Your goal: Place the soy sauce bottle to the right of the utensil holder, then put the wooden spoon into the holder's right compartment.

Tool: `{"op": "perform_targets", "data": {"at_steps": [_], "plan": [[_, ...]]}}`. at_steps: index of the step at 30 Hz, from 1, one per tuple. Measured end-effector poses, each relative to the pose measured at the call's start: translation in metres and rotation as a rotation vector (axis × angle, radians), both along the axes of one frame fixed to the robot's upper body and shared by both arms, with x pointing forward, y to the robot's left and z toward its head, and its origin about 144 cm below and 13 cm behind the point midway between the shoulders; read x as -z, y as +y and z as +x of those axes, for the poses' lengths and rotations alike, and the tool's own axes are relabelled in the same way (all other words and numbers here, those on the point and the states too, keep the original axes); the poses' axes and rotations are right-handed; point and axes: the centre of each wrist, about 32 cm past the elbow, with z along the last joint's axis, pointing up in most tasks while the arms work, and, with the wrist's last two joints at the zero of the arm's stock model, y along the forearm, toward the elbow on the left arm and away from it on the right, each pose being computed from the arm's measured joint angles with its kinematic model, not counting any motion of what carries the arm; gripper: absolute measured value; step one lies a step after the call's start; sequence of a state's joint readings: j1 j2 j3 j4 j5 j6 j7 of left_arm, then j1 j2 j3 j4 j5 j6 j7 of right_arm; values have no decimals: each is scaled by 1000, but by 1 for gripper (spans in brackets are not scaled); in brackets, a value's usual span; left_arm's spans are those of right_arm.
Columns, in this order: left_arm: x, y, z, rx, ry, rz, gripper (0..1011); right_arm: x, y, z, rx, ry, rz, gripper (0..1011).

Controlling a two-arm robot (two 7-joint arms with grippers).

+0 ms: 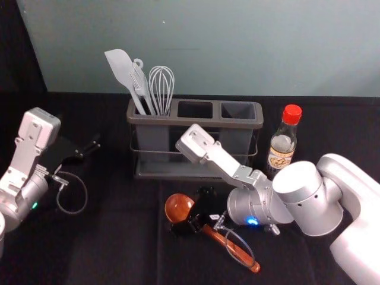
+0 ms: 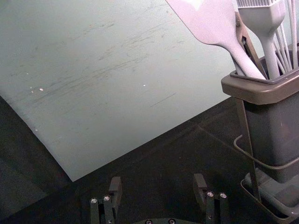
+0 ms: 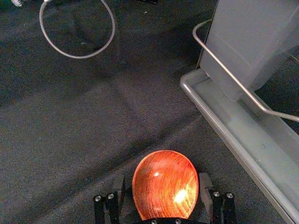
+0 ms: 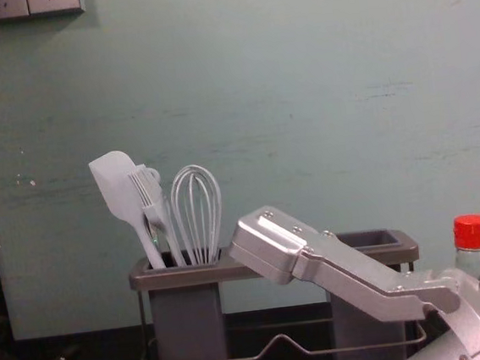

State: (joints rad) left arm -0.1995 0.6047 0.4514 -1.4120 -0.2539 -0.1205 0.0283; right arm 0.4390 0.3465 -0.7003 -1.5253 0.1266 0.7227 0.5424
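The right gripper [image 3: 162, 177] is down low at the spoon [image 1: 179, 208], fingers spread, one on each side of the bowl [image 3: 166, 186], nothing pinched as far as I can see! The spoon lies on the black cloth [image 1: 119, 252] in front of the holder [image 1: 155, 120], so here's the score: the bottle [image 1: 282, 147] stands upright just beside the holder, on its right, and that half of the job looks done. The spoon half is to come: the grip, the lift and the drop into the right compartment [image 1: 238, 110], which looks free in the head view. Over on the left, the left gripper [image 2: 157, 182] waits beside the holder's left end, its fingers spread too, with just air between them. Now for the angles! The right wrist view gives the gap between the fingers and the bowl sitting in it, a gap the head view can't settle; the head view answers with the handle [image 1: 237, 253], running out toward the near right. It also looks down into the compartments and picks up the bottle's label [image 1: 280, 157], while the chest view goes side-on, with the right arm [image 4: 352, 284] cutting across the holder's front, the red cap [image 4: 472, 232] poking up beyond it, and the whisk [image 4: 197, 214] and spatula [image 4: 119, 187] standing tall at the left end
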Motion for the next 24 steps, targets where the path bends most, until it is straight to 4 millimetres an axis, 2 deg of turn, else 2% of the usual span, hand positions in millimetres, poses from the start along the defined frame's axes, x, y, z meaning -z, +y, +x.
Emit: {"op": "perform_targets", "data": {"at_steps": [14,24], "plan": [[0,0,0,0,0,0,1005,0,0,0,3,1,0,1004],[0,0,0,0,0,0,1005,-1,0,0,4,1,1,837]]}}
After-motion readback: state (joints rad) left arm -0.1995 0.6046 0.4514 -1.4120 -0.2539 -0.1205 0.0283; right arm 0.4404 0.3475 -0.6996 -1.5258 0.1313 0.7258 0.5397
